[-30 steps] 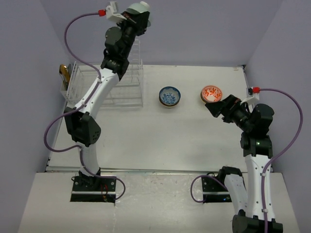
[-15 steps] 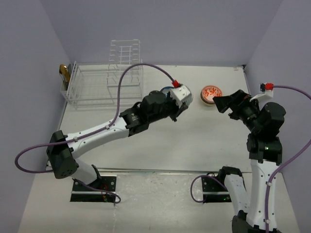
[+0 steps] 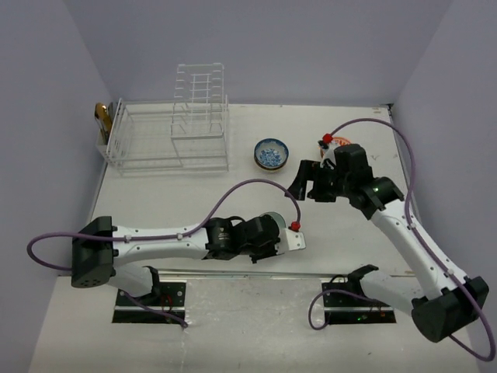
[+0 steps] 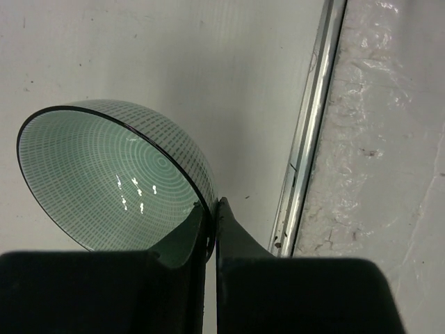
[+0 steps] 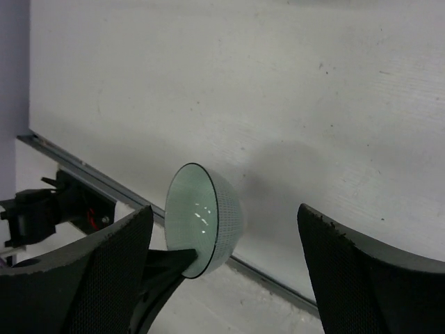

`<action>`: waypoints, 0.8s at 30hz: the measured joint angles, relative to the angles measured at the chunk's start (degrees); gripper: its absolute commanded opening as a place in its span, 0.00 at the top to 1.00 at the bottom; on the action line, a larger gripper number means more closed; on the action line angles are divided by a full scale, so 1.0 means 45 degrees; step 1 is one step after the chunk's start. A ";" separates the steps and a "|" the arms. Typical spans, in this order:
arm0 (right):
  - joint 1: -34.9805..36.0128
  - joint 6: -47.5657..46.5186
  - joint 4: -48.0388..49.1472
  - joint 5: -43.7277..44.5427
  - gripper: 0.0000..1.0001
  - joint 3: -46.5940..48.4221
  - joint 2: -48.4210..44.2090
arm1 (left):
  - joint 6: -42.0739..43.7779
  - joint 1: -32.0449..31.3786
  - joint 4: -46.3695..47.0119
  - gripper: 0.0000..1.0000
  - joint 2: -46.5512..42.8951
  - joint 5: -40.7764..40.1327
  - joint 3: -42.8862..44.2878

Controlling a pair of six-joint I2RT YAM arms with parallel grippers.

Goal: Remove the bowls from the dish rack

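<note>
The white wire dish rack (image 3: 167,148) stands at the back left, and I see no bowl in it. My left gripper (image 3: 269,233) is low at the table's near edge, shut on the rim of a pale green bowl (image 3: 273,222). In the left wrist view the green bowl (image 4: 104,174) is tilted on its side, its rim pinched between the jaws of the left gripper (image 4: 211,209). My right gripper (image 3: 308,183) hovers open above the table's middle, apart from that bowl. From the right wrist, the green bowl (image 5: 203,219) shows beyond the right gripper (image 5: 226,209).
A blue patterned bowl (image 3: 270,153) sits on the table right of the rack. An orange bowl to the right of it is mostly hidden by my right arm. A golden-brown object (image 3: 102,120) hangs at the rack's left end. A metal rail (image 4: 306,146) edges the table's near side.
My left arm swung from above the rack down to the table's near edge, carrying the green bowl. My right arm reached left over the table's middle, its jaws a little narrower.
</note>
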 measured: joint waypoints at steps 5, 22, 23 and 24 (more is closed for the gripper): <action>0.1710 -0.0238 -0.0622 0.1282 0.27 0.0005 0.1622 | 0.0107 -0.0534 -0.1146 1.00 -0.0024 -0.0316 0.0389; 0.3939 -0.0330 -0.1020 0.2351 1.00 -0.0199 0.4007 | 0.0325 -0.0714 -0.2914 1.00 0.1404 -0.1554 0.2195; 0.4007 -0.0379 -0.1039 0.2531 1.00 -0.0199 0.4075 | 0.0418 -0.0729 -0.2982 1.00 0.1506 -0.1642 0.2302; 0.4061 -0.0432 -0.1059 0.2652 1.00 -0.0199 0.4177 | 0.0452 -0.0758 -0.3070 1.00 0.1598 -0.1705 0.2419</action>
